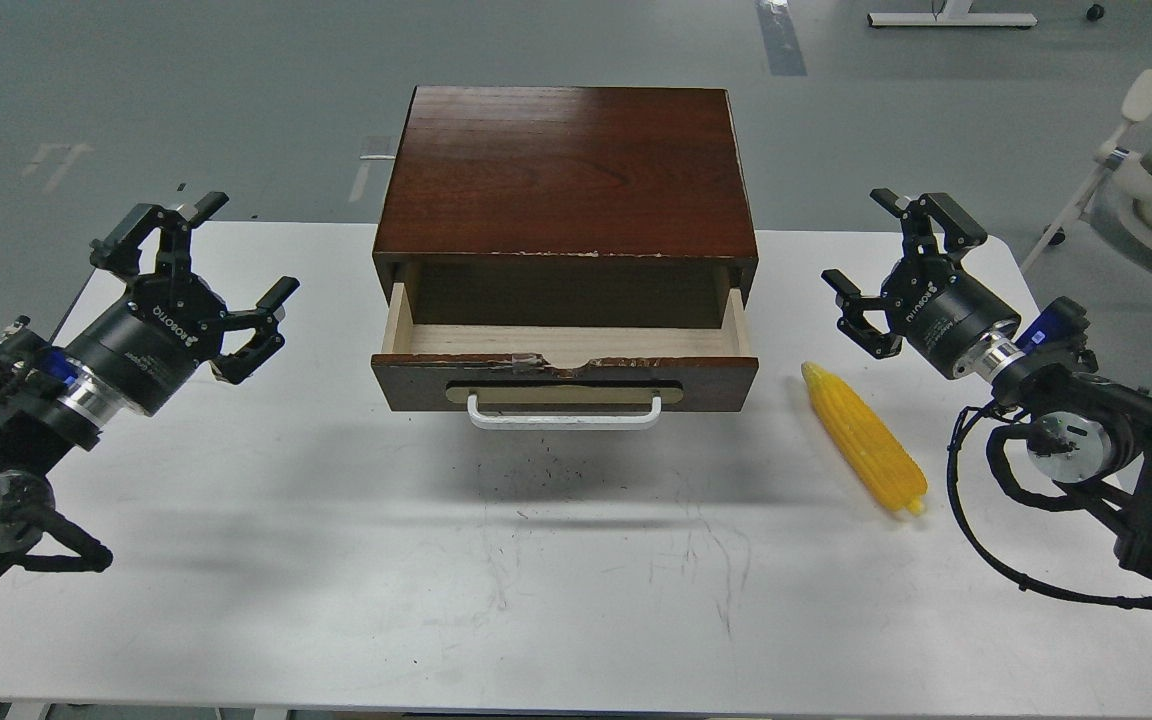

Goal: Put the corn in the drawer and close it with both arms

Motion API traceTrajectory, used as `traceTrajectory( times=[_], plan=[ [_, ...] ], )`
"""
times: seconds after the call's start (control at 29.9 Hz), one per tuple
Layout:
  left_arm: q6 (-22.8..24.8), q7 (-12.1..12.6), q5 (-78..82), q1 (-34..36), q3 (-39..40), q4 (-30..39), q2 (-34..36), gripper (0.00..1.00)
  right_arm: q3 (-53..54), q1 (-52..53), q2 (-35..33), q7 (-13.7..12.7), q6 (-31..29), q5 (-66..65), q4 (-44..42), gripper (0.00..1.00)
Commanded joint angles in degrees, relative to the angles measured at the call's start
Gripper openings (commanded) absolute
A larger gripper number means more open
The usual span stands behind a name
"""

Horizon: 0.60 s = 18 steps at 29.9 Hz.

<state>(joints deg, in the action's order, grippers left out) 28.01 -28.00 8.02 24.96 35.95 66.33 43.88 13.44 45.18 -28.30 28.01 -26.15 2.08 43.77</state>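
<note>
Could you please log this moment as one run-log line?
drawer: open, empty | corn: on table, right of drawer | left gripper: open, raised | right gripper: open, near corn

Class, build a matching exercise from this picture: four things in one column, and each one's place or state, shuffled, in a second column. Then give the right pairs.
Column 1
1. corn
2. drawer
3. left gripper
4. right gripper

Column 2
A. pulled out, nothing inside
B. open, above the table's left side
C. lying on the table, right of the drawer
D. open, above the table beyond the corn

Pairs: 1-C, 2-A, 3-B, 4-D
</note>
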Motion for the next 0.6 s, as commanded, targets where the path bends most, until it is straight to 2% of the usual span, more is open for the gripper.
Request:
traceTrajectory(
  times=[0.0,0.4,0.57],
  plan=[
    [-0.01,0.0,0.07,0.0,0.0,0.12,-0.02,0.99,0.0,0.0,-0.01,-0.01,0.05,-0.05,0.08,0.99],
    [-0.01,0.0,0.24,0.08,0.0,-0.32,-0.02,0.99,-0.96,1.14,-1.4,-0.01,-0.57,-3.21,1.13,1.0],
    [-0.01,0.0,0.24,0.35,0.0,-0.32,0.77,0.99,-1.66,6.23,-7.99,-0.01,-0.57,-20.51,6.23,1.0]
  ],
)
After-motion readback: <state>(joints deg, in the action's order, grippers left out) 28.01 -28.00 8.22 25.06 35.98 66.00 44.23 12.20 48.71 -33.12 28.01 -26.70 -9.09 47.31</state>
